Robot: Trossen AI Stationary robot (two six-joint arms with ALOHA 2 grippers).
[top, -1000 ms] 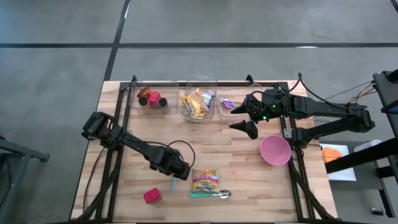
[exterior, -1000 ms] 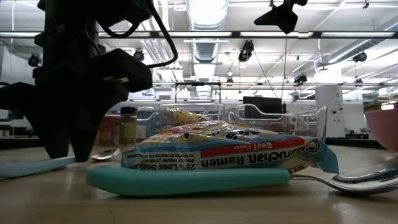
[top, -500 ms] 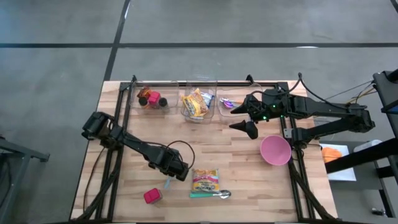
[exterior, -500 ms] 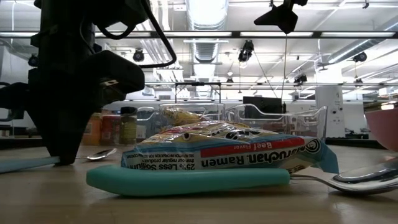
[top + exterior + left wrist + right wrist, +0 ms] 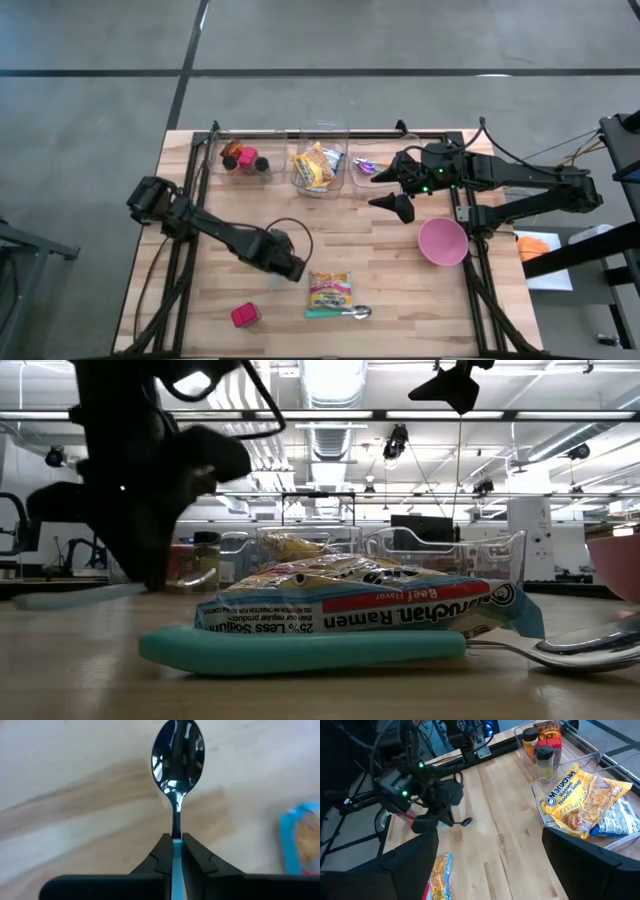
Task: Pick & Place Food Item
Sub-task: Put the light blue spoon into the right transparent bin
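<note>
The ramen packet (image 5: pixel 330 288) lies flat in the lower middle of the high view, on the wooden surface (image 5: pixel 400 250), touching a teal-handled spoon (image 5: pixel 338 313) just below it. To its left, the left claw (image 5: pixel 174 851) is pinching the handle of another spoon (image 5: pixel 178 752). Farther up, the right claw (image 5: pixel 392 186) hangs spread near the clear bins (image 5: pixel 318 170).

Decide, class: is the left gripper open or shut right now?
Shut. In the left wrist view the left gripper pinches the spoon by its blue handle, no gap either side.
</note>
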